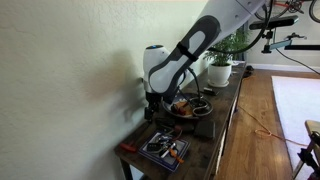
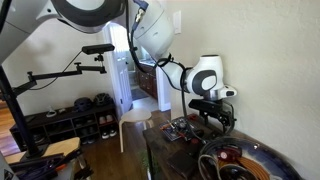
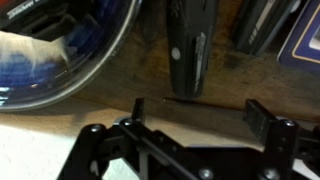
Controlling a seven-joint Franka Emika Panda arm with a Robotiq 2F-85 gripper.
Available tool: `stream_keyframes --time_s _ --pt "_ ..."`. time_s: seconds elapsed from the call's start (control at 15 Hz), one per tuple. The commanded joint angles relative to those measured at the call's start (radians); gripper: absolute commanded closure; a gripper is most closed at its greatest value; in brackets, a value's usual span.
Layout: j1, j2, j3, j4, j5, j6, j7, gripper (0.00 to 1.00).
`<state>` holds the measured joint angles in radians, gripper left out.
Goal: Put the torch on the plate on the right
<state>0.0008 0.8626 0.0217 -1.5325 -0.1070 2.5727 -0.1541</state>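
Observation:
In the wrist view a black torch [image 3: 187, 50] lies on the wooden table, pointing toward me. The round dark blue plate [image 3: 60, 65] with a raised rim lies to its left, holding a black and red object. My gripper [image 3: 200, 112] is open and empty, its two fingers spread just short of the torch's near end, not touching it. In both exterior views the gripper [image 1: 152, 103] [image 2: 222, 112] hangs low over the table beside the plate [image 1: 190, 106] [image 2: 272, 160]. The torch is too small to make out there.
A square dark tray of orange-handled tools [image 1: 165, 148] [image 2: 180, 130] sits near the table's end. A potted plant in a white pot [image 1: 220, 70] stands farther along. The wall runs close beside the table. Dark objects [image 3: 262, 30] lie right of the torch.

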Motion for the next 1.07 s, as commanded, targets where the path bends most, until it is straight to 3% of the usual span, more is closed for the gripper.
stream_keyframes --time_s 0.0,0.47,1.0 --pt "-0.001 -0.071 0.001 -0.069 0.004 -0.035 0.002 0.00" --pt "-0.021 -0.077 0.011 -0.075 0.041 -0.134 0.005 0.00" --pt "-0.034 -0.079 0.008 -0.095 0.058 -0.153 0.000 0.00"
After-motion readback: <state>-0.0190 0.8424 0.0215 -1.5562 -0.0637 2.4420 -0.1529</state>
